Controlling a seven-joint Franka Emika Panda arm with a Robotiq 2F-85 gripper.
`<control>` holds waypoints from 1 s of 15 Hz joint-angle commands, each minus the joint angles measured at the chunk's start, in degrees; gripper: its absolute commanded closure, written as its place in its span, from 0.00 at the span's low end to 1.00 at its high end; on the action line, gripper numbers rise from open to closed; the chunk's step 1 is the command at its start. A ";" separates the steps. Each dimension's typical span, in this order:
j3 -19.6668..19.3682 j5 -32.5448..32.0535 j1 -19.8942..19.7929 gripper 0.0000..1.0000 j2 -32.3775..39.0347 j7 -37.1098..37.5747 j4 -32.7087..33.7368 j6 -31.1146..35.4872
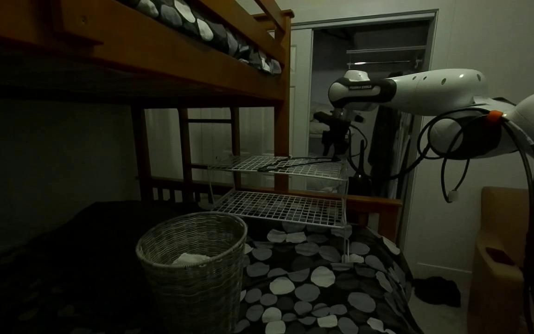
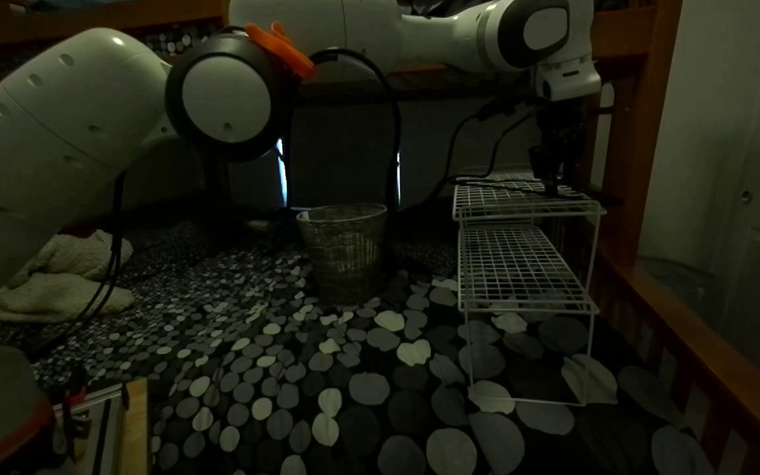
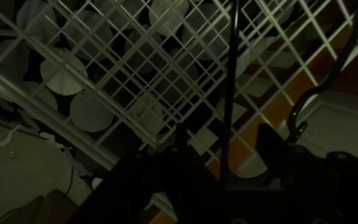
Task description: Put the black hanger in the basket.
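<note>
The black hanger lies on the top shelf of a white wire rack; it also shows in an exterior view. My gripper points down at the rack's end, low over the shelf, and shows there too. In the wrist view the gripper has its fingers apart, with one thin hanger bar running between them and gaps on both sides. A bent hanger end with a small hook lies by the right finger. The pale woven basket stands upright on the bed, apart from the rack; it also shows here.
The two-tier white wire rack stands on the bed beside the basket. A white cloth lies inside the basket. The upper bunk's wooden rail and post are near the arm. Cables hang from the arm. A cream blanket lies on the bed.
</note>
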 commanded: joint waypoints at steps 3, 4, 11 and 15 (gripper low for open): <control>1.92 3.71 -2.63 0.53 3.18 1.90 4.60 -3.43; 2.53 4.67 -3.30 0.51 3.82 2.10 5.17 -3.90; 5.27 9.79 -6.66 0.32 5.99 3.27 7.71 -3.37; 6.27 10.71 -7.21 0.19 6.38 3.76 7.95 -4.42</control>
